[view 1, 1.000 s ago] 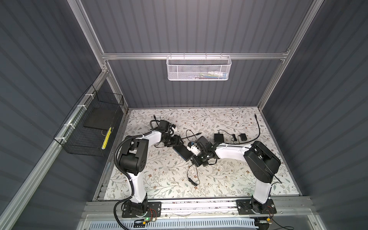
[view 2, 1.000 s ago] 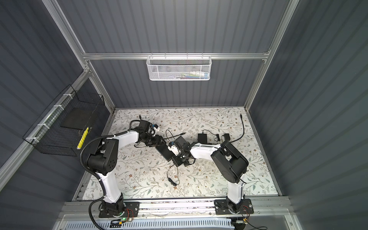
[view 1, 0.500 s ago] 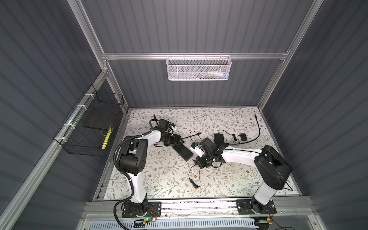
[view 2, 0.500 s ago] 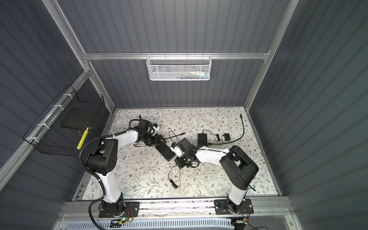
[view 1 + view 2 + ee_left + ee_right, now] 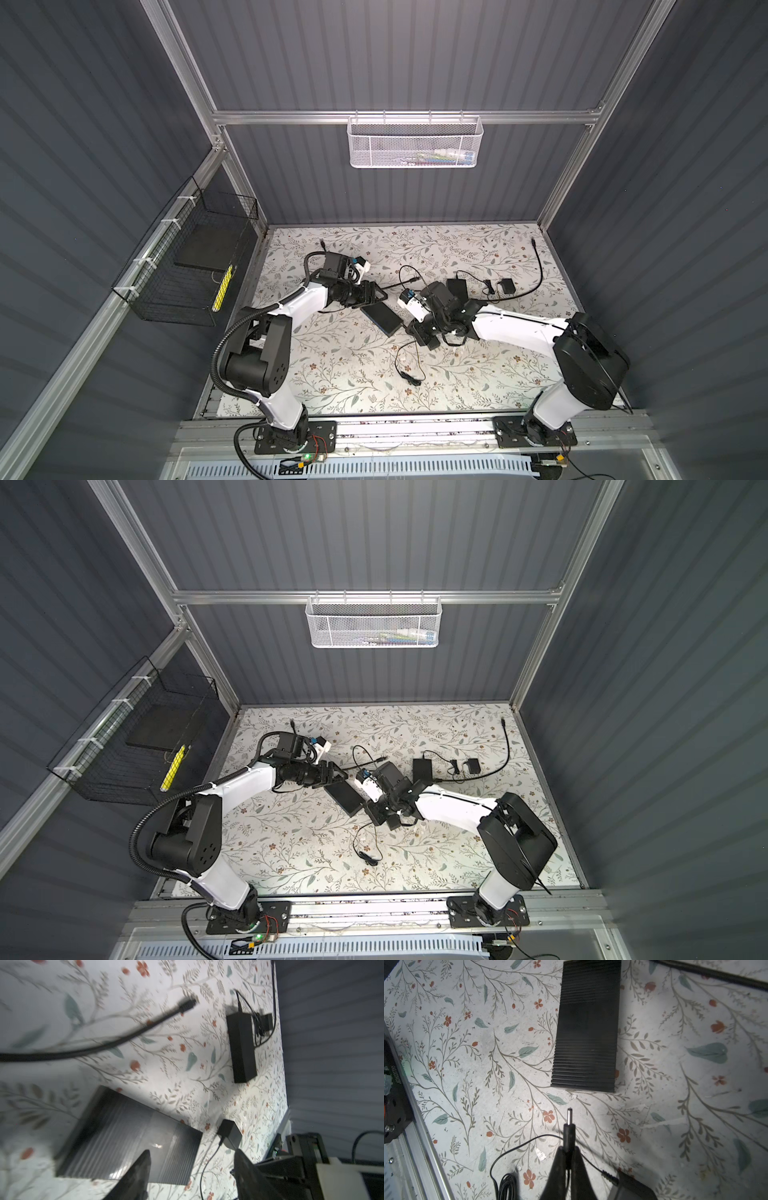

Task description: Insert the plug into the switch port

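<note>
White-shelled left arm point(image 5: 307, 301) lies low from lower left toward the centre in both top views. Its left gripper point(image 5: 381, 296) has the jaws apart and empty, just over the upper end of the black ribbed switch point(image 5: 381, 319). From lower right, the right arm point(image 5: 519, 332) stretches in. The right gripper point(image 5: 568, 1153) is clamped on the barrel plug point(image 5: 569, 1126), whose tip points at the switch without touching. At the left edge, a black wire basket point(image 5: 174, 299) holds a flat black slab point(image 5: 208, 247) and a yellow item point(image 5: 222, 286). At upper centre, a white mesh basket point(image 5: 411, 120) holds things too small to tell.
</note>
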